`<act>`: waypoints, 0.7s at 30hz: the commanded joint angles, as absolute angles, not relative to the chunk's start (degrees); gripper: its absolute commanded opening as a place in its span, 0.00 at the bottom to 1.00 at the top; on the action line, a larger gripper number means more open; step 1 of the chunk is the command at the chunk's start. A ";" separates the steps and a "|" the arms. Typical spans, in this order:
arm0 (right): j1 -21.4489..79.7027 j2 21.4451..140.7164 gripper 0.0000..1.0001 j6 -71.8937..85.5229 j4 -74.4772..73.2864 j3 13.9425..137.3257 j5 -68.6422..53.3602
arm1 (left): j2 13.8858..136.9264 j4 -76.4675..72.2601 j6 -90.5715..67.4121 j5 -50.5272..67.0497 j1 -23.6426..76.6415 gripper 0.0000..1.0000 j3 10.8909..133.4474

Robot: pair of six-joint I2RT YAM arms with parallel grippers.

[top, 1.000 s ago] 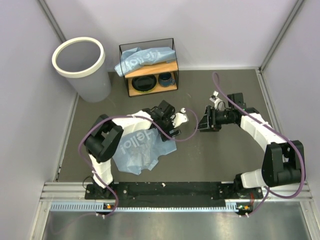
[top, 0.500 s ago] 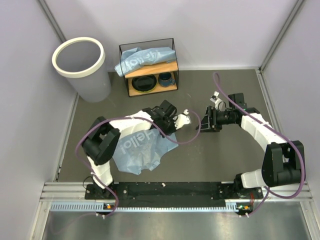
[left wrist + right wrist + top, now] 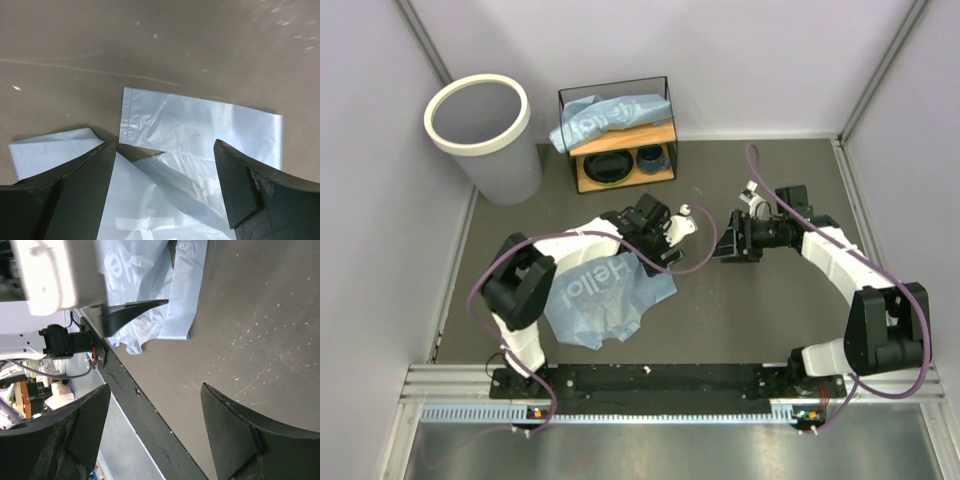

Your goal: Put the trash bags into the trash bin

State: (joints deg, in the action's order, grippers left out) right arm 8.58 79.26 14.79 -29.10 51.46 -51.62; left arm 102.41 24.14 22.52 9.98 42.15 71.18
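Your left claw (image 3: pixel 165 143) hangs open and empty over a corner of the trash bag (image 3: pixel 605 295), which lies flat on the worktop (image 3: pixel 750 320) well in front of the trash bin (image 3: pixel 510 170); it looks lined up for a pinch. The right claw (image 3: pixel 725 245), also open, hovers farther right. A second bag (image 3: pixel 605 115) drapes over the shelf (image 3: pixel 630 137) beside the bin.

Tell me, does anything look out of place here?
Yes. One blue trash bag is draped over the top of the wire shelf, and another bag lies crumpled on the table; neither is in the trash bin.
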 commanded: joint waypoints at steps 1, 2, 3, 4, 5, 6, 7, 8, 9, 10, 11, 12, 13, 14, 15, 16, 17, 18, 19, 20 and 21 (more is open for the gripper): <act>7.22 77.08 0.77 15.55 -27.42 54.14 -51.94 | 107.13 24.52 24.78 3.78 41.92 0.87 75.31; 6.95 77.25 0.77 15.47 -27.60 54.14 -52.12 | 107.92 24.96 25.48 3.52 41.84 0.87 75.93; 6.60 77.26 0.78 15.29 -27.77 54.14 -52.03 | 109.32 25.05 26.53 3.08 41.92 0.92 76.98; 6.42 77.26 0.79 15.03 -28.12 54.05 -51.77 | 109.94 25.57 26.89 3.42 41.84 0.93 77.43; 6.42 77.17 0.79 14.42 -28.30 54.14 -51.59 | 110.65 26.62 27.24 4.21 41.84 0.94 77.87; 6.33 76.99 0.79 14.24 -28.47 54.14 -51.50 | 112.05 27.50 27.94 4.48 41.92 0.94 78.65; 6.42 76.99 0.79 14.15 -28.65 54.23 -51.50 | 112.84 28.64 28.21 6.22 41.84 0.93 79.27; 6.33 76.99 0.79 13.98 -29.00 54.40 -51.50 | 113.55 30.39 28.30 6.94 41.92 0.93 80.06; 6.24 77.08 0.79 14.06 -29.09 54.49 -51.42 | 114.60 31.45 28.21 7.29 41.84 0.92 80.24; 6.33 77.08 0.78 13.89 -29.18 54.67 -51.42 | 115.04 31.81 28.39 8.43 41.84 0.87 80.33; 6.33 77.17 0.78 13.80 -29.27 54.93 -51.42 | 115.48 32.51 28.39 8.87 41.84 0.82 80.59; 6.33 77.25 0.78 13.80 -29.44 55.02 -51.33 | 116.36 32.95 28.21 9.22 41.57 0.78 80.68; 6.33 77.17 0.78 13.80 -29.53 55.19 -51.33 | 116.98 34.44 28.13 9.84 41.49 0.67 82.16; 6.33 77.34 0.78 13.71 -29.62 55.46 -51.33 | 117.59 35.93 27.95 11.24 41.40 0.62 82.87; 6.33 77.34 0.77 13.54 -29.79 55.55 -51.42 | 117.95 36.12 28.30 11.51 41.14 0.57 83.14; 6.33 77.43 0.77 13.62 -29.88 55.55 -51.50 | 118.04 36.47 28.21 11.51 41.22 0.50 83.32; 6.33 77.61 0.77 13.45 -29.80 55.55 -51.50 | 118.21 36.65 28.56 11.95 41.13 0.40 83.58; 6.24 77.61 0.77 13.36 -29.88 55.46 -51.50 | 118.30 36.82 28.74 12.04 41.22 0.31 83.58; 6.24 77.61 0.76 13.36 -29.80 55.37 -51.68 | 118.13 36.65 28.74 12.04 41.22 0.23 83.58; 6.33 77.61 0.76 13.19 -29.79 54.94 -51.68 | 117.86 36.22 28.91 12.39 41.22 0.11 83.06; 6.33 77.69 0.76 13.18 -29.79 54.76 -51.85 | 116.90 35.95 28.83 12.57 41.22 0.06 82.80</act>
State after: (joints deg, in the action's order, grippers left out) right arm 6.57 78.89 14.26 -30.11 52.75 -50.59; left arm 116.03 34.02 27.31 11.44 41.39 82.85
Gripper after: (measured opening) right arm 0.763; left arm 0.172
